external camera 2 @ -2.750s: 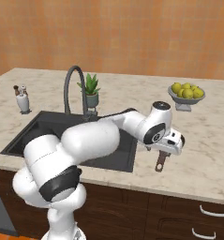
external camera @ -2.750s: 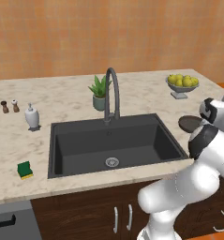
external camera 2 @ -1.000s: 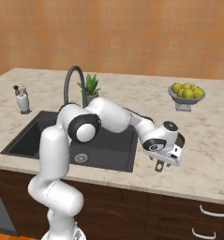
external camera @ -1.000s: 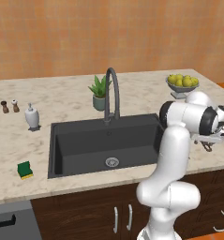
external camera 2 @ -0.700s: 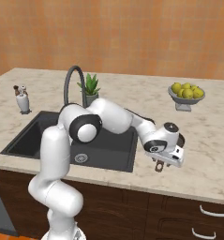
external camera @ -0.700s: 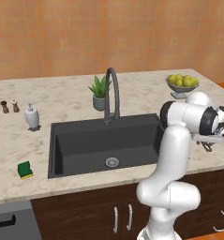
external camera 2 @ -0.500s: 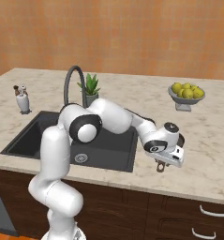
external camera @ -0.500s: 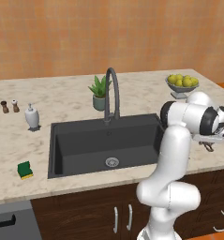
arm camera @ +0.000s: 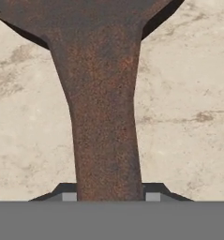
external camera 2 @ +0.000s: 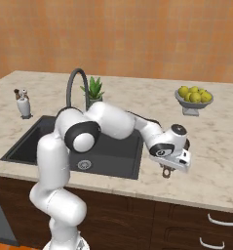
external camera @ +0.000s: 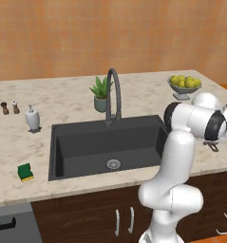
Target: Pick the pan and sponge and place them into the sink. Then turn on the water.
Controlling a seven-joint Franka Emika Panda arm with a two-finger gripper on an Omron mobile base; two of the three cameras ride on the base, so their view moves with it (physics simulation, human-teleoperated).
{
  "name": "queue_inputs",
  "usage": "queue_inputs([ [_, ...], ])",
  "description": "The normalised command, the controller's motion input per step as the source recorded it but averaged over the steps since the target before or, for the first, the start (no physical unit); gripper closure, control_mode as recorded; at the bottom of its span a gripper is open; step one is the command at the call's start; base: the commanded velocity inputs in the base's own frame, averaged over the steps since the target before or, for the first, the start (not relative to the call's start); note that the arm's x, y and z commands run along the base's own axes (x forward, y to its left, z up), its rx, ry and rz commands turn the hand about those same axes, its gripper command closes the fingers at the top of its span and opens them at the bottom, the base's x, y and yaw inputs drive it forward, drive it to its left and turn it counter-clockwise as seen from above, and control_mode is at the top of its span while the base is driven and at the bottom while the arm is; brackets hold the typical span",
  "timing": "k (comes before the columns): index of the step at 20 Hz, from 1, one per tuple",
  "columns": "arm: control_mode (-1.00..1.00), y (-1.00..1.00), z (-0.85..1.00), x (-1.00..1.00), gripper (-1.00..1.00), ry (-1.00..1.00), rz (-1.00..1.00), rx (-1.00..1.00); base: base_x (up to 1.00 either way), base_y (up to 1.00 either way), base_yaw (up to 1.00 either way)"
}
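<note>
My hand (arm camera: 110,197) is clamped on the frying pan's handle (arm camera: 106,140).

The frying pan (external camera 2: 185,145) lies on the marble table (external camera 2: 220,141) at about 3 o'clock from the sink (external camera 2: 120,146), its handle running between my fingertips (arm camera: 69,196). In the left base view, the green-and-yellow sponge (external camera: 24,172) sits on the table at 9 o'clock of the sink (external camera: 105,147), just beside its left rim, well apart from my hand.

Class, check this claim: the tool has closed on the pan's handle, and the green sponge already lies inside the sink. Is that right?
Not quite. The tool is shut on the pan handle, but the sponge lies on the counter left of the sink, as the left base view shows.
</note>
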Motion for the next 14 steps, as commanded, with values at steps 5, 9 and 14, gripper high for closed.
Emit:
queue_inputs([
  [5, -1.00, 0.19, 0.66, -0.28, 1.00, 0.00, 0.24, -0.02, 0.00, 0.00, 0.00],
  [9, -1.00, 0.80, 0.47, -0.22, 1.00, -0.06, 0.26, -0.06, 0.00, 0.00, 0.00],
  [14, -1.00, 0.81, 0.12, -0.06, 1.00, -0.11, 0.38, -0.02, 0.00, 0.00, 0.00],
])
